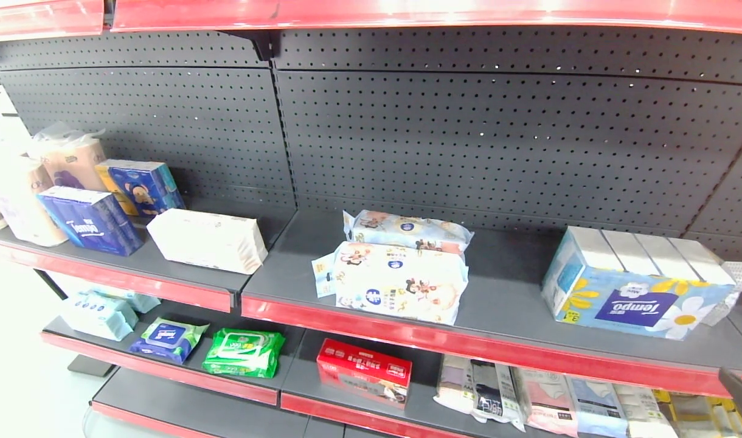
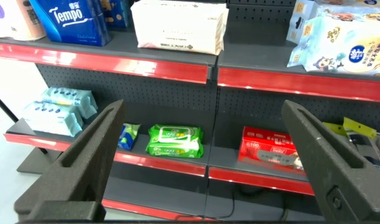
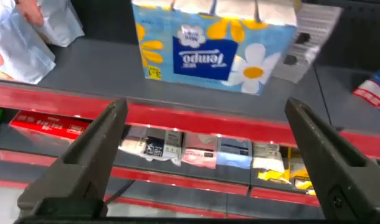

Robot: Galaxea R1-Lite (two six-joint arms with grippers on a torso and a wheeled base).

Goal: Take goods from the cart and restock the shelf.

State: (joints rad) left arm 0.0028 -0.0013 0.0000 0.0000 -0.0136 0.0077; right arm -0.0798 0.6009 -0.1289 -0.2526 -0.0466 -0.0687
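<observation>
Grey shelf (image 1: 511, 286) with red front edge, blue flowered tissue pack (image 1: 638, 286) lying at right, two wipes packs (image 1: 401, 280) overlapping mid-deck

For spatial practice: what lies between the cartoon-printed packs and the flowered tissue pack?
Only bare shelf separates the cartoon-printed packs from the flowered tissue pack, in head view.

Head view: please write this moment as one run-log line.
left gripper: open, empty | right gripper: open, empty, facing blue tissue pack | shelf: partly stocked
</observation>
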